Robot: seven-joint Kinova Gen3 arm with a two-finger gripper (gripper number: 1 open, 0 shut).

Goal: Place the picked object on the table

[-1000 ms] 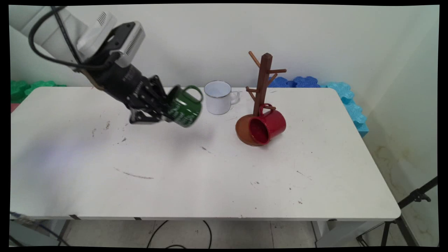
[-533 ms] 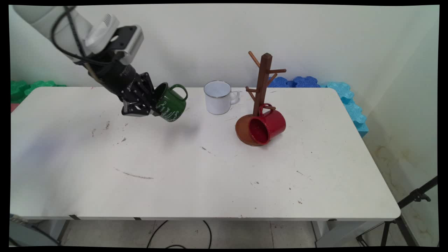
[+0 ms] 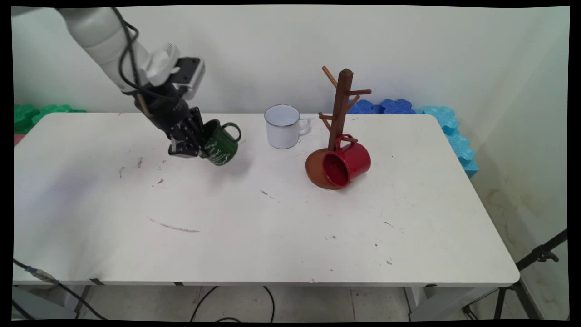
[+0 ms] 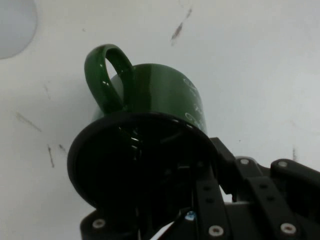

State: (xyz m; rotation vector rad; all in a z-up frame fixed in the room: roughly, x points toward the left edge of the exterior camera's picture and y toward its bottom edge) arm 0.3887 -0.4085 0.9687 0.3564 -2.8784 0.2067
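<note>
White counter [image 3: 272, 236] is carrying a white mug [image 3: 282, 126] and a mug tree [image 3: 341, 109]. Claw [image 3: 199, 144] is clamping the green mug's [image 3: 220, 143] rim, mug tilting, handle pointing toward the white mug, just above the counter's left-rear area.

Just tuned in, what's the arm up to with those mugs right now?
The gripper is shut on the green mug by its rim, one finger inside the mouth, holding it tilted just above the table on the far left. To its right a white mug stands upright. A red mug hangs from a low peg of the wooden mug tree.
</note>
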